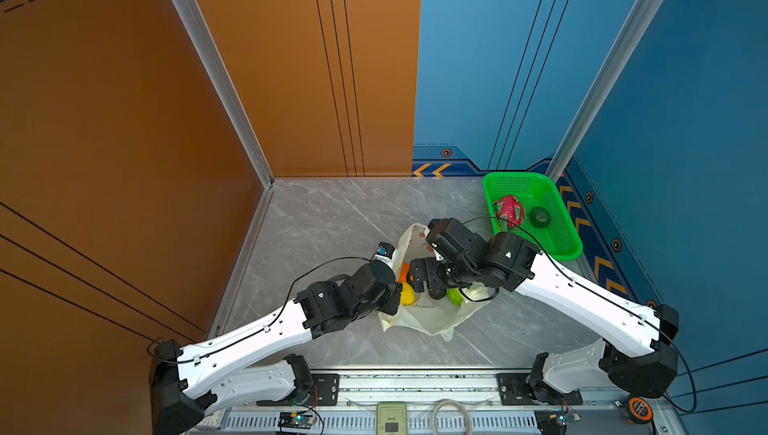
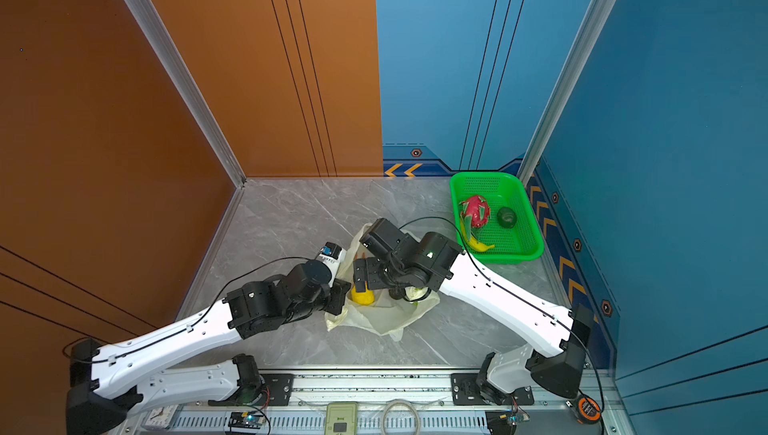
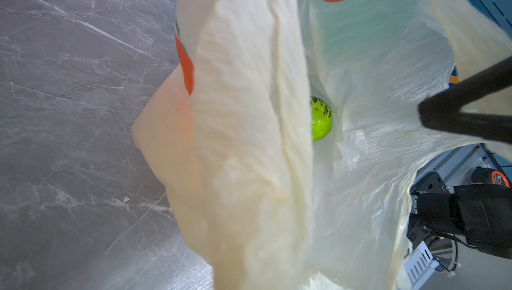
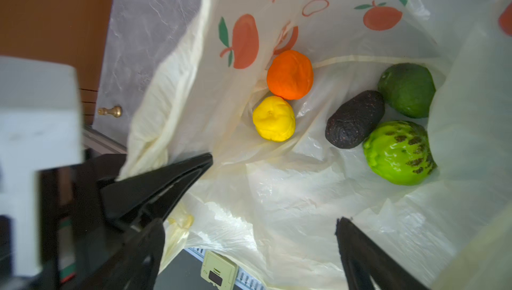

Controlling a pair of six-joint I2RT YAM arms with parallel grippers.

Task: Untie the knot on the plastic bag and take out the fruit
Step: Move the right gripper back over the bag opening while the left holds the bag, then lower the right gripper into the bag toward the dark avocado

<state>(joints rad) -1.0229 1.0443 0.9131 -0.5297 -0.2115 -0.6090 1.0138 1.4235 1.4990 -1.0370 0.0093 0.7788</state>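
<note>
Bimanual unloading of the plastic bag (image 1: 432, 316), which lies near the middle of the bench (image 1: 332, 225), towards its front edge, with its mouth untied and open.

(a) My left end effector (image 4: 194, 169) is closed, clamped on a strip of the bag's rim and holding that side up.

(b) My right end effector (image 4: 250, 220) has its fingers wide apart and holds nothing. It hangs over the mouth, pointing down into it.

(c) Five pieces lie on the bag's floor, straight below those open fingers:
- an orange (image 4: 290, 75) touching a lemon (image 4: 273, 118);
- apart from these, a dark avocado (image 4: 354, 119) wedged between a dark green fruit (image 4: 407, 89) and a bumpy light-green ball (image 4: 399, 152).

The avocado's long axis runs oblique to the line joining the two fingers, so I judge a wrist turn is needed before closing on it.

(d) The green mesh basket (image 1: 569, 241), at the far right corner, holds a dragon fruit (image 1: 508, 210) and a banana (image 2: 478, 243). The right arm is the nearer one and the only free one.
</note>
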